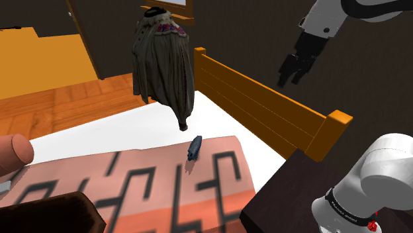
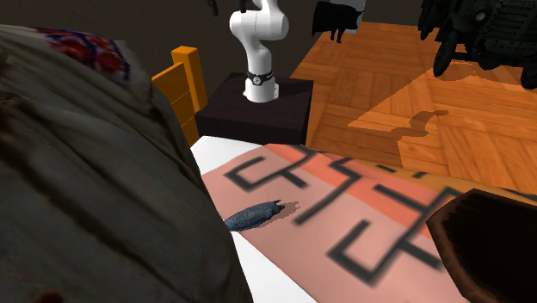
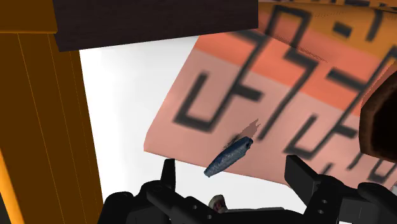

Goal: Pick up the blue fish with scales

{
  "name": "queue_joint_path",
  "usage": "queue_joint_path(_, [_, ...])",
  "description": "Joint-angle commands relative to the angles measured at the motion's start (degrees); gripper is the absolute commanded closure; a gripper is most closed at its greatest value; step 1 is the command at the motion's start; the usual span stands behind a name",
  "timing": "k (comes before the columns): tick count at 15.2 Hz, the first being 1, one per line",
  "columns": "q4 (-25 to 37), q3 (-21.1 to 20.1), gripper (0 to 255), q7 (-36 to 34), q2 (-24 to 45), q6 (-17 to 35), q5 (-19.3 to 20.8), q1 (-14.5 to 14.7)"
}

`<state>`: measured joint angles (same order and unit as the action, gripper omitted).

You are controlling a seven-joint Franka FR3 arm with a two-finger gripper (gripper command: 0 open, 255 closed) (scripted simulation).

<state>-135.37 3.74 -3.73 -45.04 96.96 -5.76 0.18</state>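
Your gripper hangs high above the bed, fingers spread apart and holding nothing, well apart from the fish. Beyond the dark stand and the orange rail comes a strip of bare white sheet. The fish lies flat right where that sheet meets the blanket's edge, near the blanket's corner toward the rail. Past it a grey draped thing hangs over the bed. The fish looks small, slim, probably light and stiff, with tapered ends that could slip. Take it across the thick middle, fingers set square to its length, and expect the bedding to give under it.
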Motion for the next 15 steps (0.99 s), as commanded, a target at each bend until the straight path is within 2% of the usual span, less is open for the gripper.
queue_joint_path(1, [0.0,0.0,0,0.0,0.0,0.0,0.0,0.0])
queue_joint_path(8, [-0.5,-7.2,0,-10.3,11.2,9.2,-1.8,0.2])
queue_joint_path(15, [3.1,-13.1,0,-20.9,25.5,17.1,-1.2,-0.1])
